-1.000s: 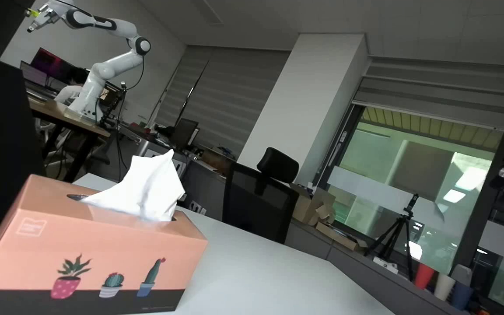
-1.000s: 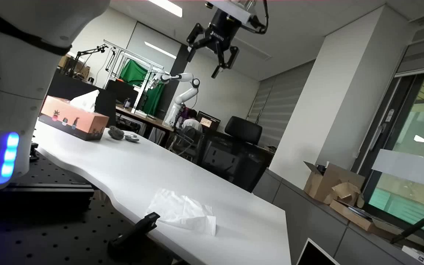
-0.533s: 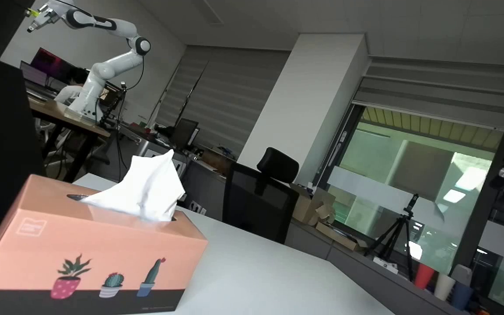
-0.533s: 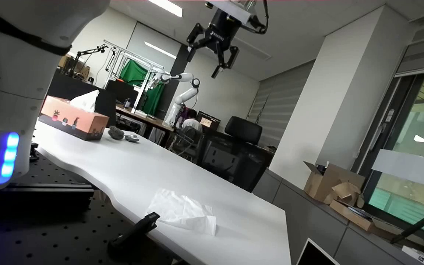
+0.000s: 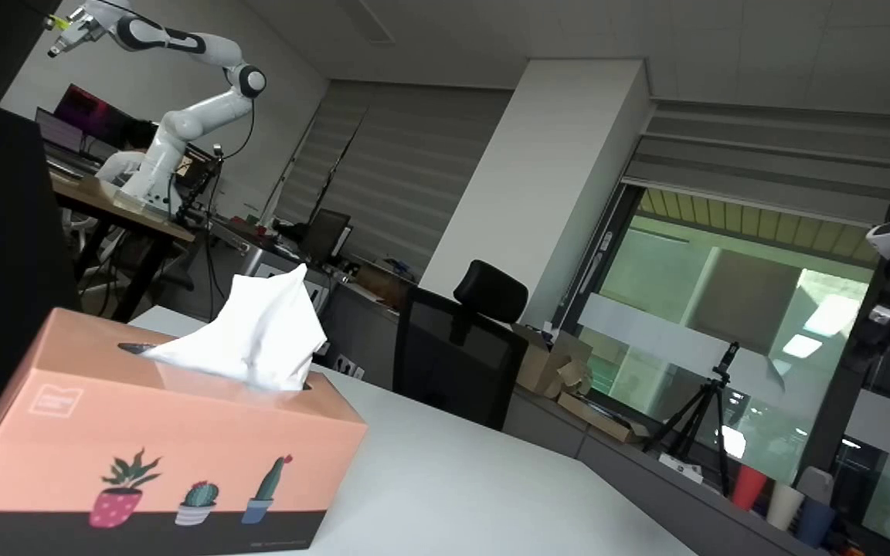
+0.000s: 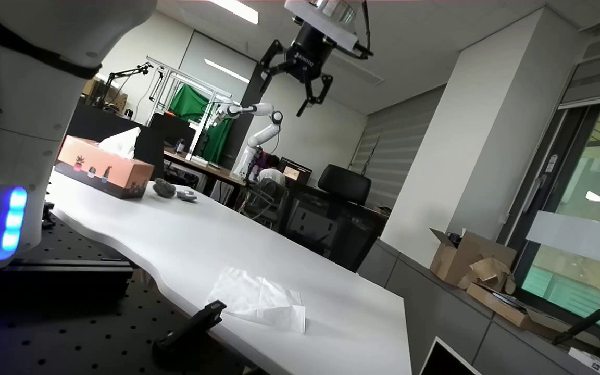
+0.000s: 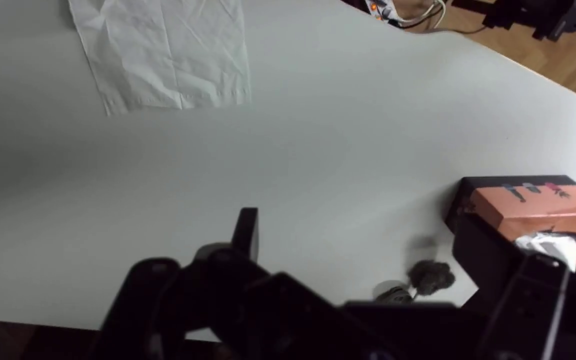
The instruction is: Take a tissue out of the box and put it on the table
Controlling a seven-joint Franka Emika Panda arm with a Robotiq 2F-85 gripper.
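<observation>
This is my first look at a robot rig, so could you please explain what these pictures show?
The machine is a white robot arm ending in a black gripper. Two views come from cameras standing outside it; the wrist view, from the arm itself, looks down past the gripper. On the pale table stands a pink box with a white tissue poking from its top. A loose, creased tissue lies apart from the box; near the box is a fuzzy grey thing. The gripper hangs open above the table, holding nothing.
</observation>
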